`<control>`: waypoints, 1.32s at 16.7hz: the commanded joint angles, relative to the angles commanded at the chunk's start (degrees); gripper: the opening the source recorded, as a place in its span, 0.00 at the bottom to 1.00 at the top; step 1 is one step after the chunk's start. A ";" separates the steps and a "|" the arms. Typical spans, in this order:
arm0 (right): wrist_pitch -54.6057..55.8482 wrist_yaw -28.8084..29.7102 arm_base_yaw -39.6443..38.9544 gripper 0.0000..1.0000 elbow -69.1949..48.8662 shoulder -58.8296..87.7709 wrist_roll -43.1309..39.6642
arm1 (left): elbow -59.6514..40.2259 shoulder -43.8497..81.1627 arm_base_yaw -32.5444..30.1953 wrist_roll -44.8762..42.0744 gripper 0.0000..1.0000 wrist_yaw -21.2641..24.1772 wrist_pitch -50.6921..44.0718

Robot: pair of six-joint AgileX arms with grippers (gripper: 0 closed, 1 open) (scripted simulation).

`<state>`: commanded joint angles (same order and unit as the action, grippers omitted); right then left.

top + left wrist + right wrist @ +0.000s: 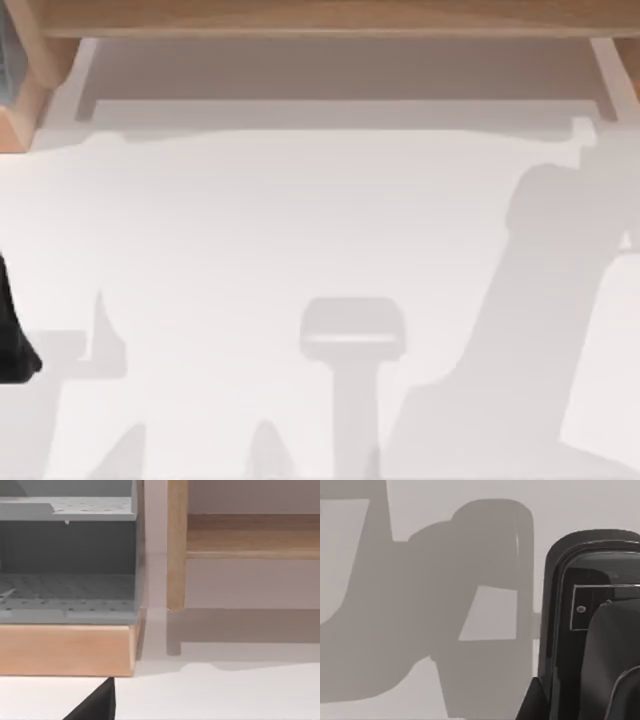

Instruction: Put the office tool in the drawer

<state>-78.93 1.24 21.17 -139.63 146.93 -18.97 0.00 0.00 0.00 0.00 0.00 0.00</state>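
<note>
Two things stand on the far side of the white tabletop (pixel 300 220): a long wooden cabinet (pixel 330 18) across the far edge, and a wooden block (pixel 22 120) at the far left corner. Under the cabinet the shadow of its rail and legs lies on the tabletop.

The left arm (pixel 12 335) comes in at the left edge of the tabletop as a black shape, about halfway between near and far. In the left wrist view a grey rack (pixel 70 587) with dotted shelves sits on a wooden base (pixel 65 650). Just beside it stands a wooden leg (pixel 176 545) with a wooden rail (pixel 252 537) behind it. A black tip of the left gripper (pixel 95 706) points at the base and is close to its near corner. How wide this gripper stands I cannot tell.

In the right wrist view a black rounded housing (pixel 592 630) with a thin light outline hangs over the shadowed tabletop. Whether it is part of the right gripper I cannot tell, nor how wide that gripper stands.

Where the office tool lies I cannot tell.
</note>
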 joint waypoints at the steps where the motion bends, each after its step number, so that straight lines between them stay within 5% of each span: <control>1: 0.03 -0.08 0.02 0.00 0.66 1.07 -0.68 | 0.00 0.00 0.00 0.00 1.00 0.00 0.00; 7: -0.13 -0.07 0.08 0.00 1.23 1.84 -1.13 | 0.00 0.00 0.00 0.00 1.00 0.00 0.00; 20: -0.13 -0.07 0.08 0.98 1.23 1.84 -1.13 | 0.00 0.00 0.00 0.00 1.00 0.00 0.00; 22: -0.13 -0.07 0.08 1.00 1.23 1.84 -1.13 | 0.00 0.00 0.00 0.00 1.00 0.00 0.00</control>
<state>-79.05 1.17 21.25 -138.40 148.77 -20.10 0.00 0.00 0.00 0.00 0.00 0.00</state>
